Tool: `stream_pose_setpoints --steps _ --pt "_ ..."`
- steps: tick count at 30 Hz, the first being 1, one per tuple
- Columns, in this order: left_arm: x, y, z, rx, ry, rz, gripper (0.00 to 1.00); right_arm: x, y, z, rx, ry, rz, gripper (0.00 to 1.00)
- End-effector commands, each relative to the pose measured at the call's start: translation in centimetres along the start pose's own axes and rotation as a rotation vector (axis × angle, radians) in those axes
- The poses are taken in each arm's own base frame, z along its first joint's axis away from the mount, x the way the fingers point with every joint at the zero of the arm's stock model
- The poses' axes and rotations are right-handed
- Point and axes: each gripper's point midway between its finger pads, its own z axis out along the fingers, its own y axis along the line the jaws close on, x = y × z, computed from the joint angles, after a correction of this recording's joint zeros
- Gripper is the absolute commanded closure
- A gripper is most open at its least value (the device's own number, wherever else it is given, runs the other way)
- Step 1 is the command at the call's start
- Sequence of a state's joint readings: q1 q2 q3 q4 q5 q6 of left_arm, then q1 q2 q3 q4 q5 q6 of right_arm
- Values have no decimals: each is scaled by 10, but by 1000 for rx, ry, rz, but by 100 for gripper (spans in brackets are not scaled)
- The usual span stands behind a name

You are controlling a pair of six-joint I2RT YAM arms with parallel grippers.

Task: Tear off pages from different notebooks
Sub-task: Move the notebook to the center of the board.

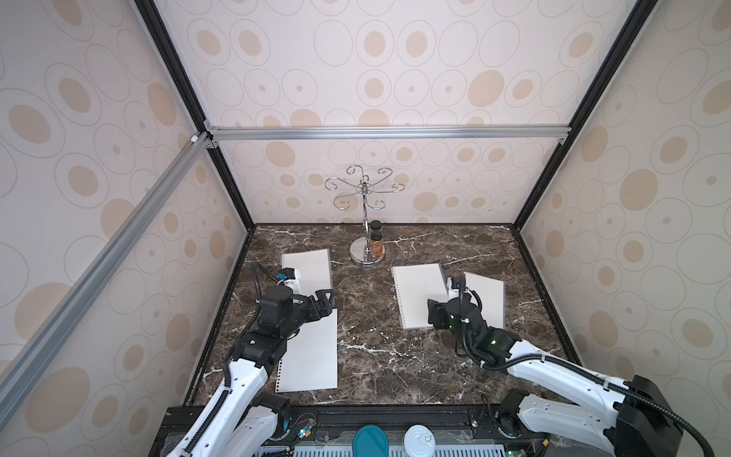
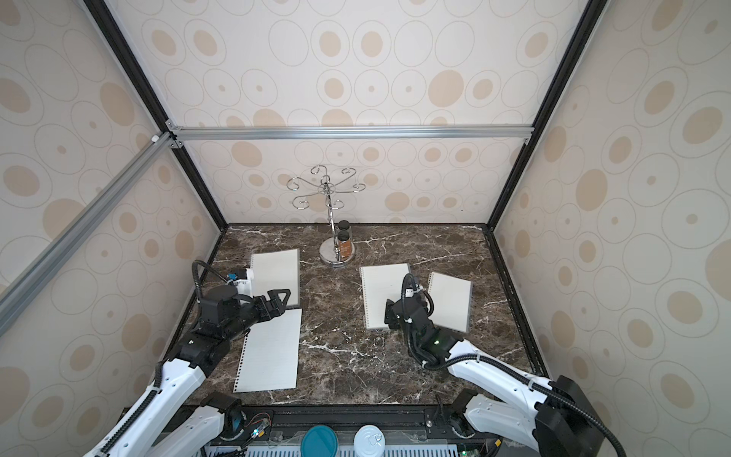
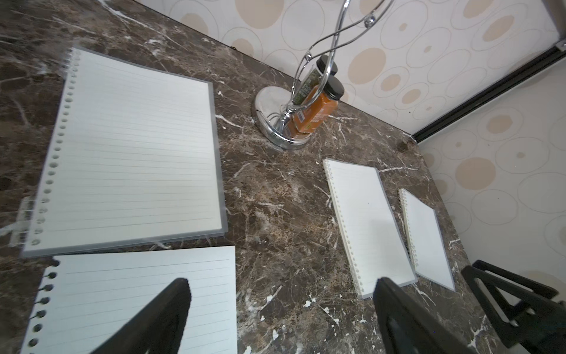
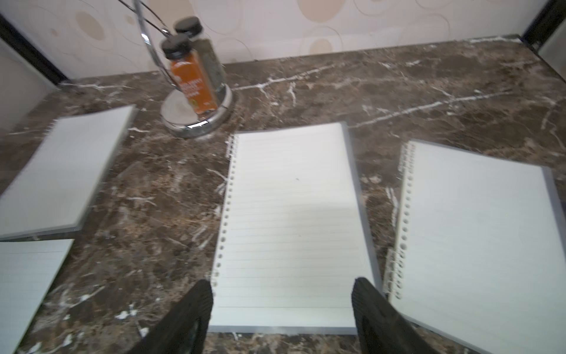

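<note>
Three notebooks lie open on the marble table. One is at the back left (image 1: 312,269), one in the middle (image 1: 417,289) (image 4: 291,214) and a smaller one on the right (image 1: 490,296) (image 4: 474,239). A loose page (image 1: 312,356) (image 3: 122,291) with punched holes lies flat in front of the left notebook. My left gripper (image 1: 326,300) (image 3: 283,283) hovers open over that page's far right corner, holding nothing. My right gripper (image 1: 435,314) (image 4: 282,283) is open above the middle notebook's near edge, its jaws spanning only part of the width of the pad.
A chrome hook stand (image 1: 366,253) with two spice jars (image 1: 375,245) at its base stands at the back centre. Patterned walls and black frame posts enclose the table on three sides. A teal lid (image 1: 370,441) and a white can (image 1: 419,441) sit beyond the front rail.
</note>
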State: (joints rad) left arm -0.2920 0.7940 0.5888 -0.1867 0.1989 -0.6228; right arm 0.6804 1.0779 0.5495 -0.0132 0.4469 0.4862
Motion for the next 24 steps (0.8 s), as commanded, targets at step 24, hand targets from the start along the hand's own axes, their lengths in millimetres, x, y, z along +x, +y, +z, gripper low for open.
stream_pose_setpoints --steps 24 --pt "101 -114 149 216 189 -8 5 39 -54 91 -58 367 217 32"
